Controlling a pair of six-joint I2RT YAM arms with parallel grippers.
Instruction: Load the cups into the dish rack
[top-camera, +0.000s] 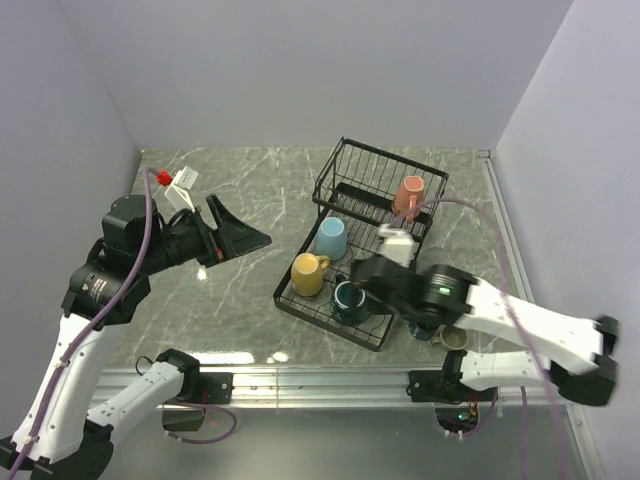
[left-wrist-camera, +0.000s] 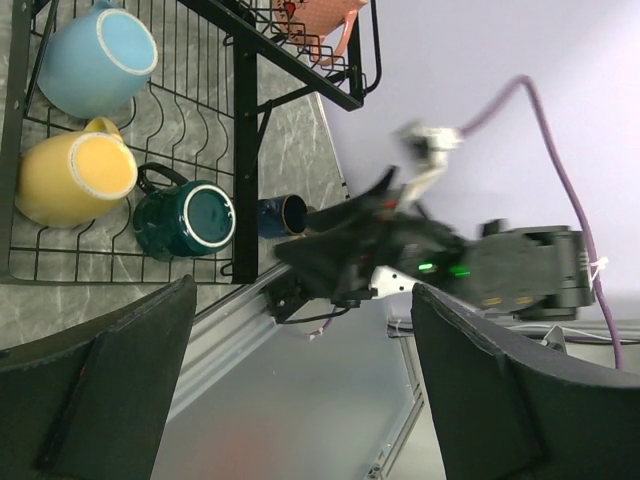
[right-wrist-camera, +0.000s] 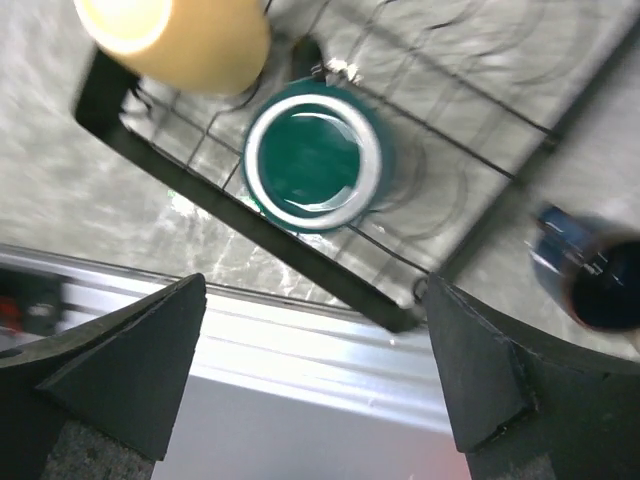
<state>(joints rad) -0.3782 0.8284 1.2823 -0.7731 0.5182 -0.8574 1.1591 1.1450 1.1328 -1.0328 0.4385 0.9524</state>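
R gripper (right-wrist-camera: 315, 280) hangs over the dark teal mug (right-wrist-camera: 315, 155), fingers wide apart, nothing held. The mug sits mouth-down on the flat tray of the dish rack (top-camera: 300, 310), at the tray's lower edge in the top view. Looks like that one's placed, so the step in hand is prob. the navy mug (right-wrist-camera: 598, 282), which stands on the marble table (top-camera: 230, 180) just outside the rack, at the right edge of the R wrist view.

To do it well: lift straight up first so the fingers clear the teal mug and the tray's front rail, then slide across. Close on the navy wall or rim, not the handle. Can't tell which way the handle points; the view is blurred.

Around:
- Yellow mug (top-camera: 308, 273) and light blue mug (top-camera: 331, 238) are on the tray, towards upper left of the teal one.
- Salmon mug (top-camera: 408, 197) is in the raised basket.
- Beige mug (top-camera: 452, 338) is on the table by the R arm, near the navy one, so tight quarters there w/ the rack corner beside.

L gripper (top-camera: 243, 228) is over bare table, well left of the rack, fingers apart, empty.
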